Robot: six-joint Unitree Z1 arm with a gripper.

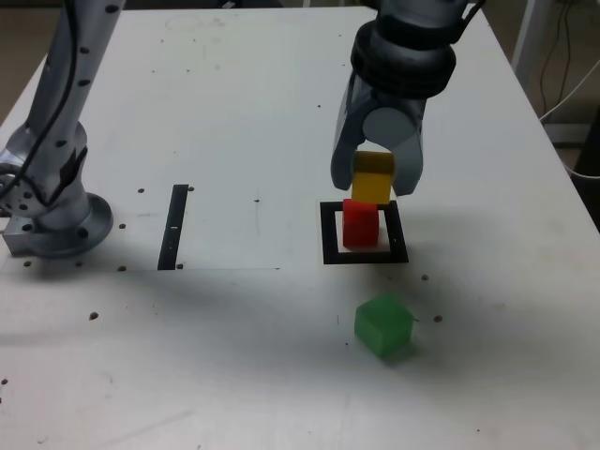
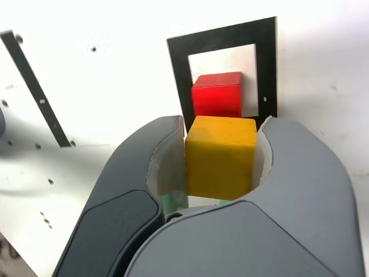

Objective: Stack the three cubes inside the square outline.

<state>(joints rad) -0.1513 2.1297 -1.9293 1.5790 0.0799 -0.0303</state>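
Now mid second step: pincer (image 1: 375, 178) clenched on yellow cube (image 2: 220, 156), hovering just above red cube (image 1: 359, 225) seated inside square outline (image 1: 328, 255). Next: square up, lower, release (gently). Green cube (image 1: 382, 325) waiting on worktop (image 1: 244, 122), outside the frame.

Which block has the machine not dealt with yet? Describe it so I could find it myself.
Start at the black square frame on the white table, where the pincer holds a yellow block over a red block. Come towards the camera in the exterior view: the green block sits alone on bare table, the only one outside the frame.
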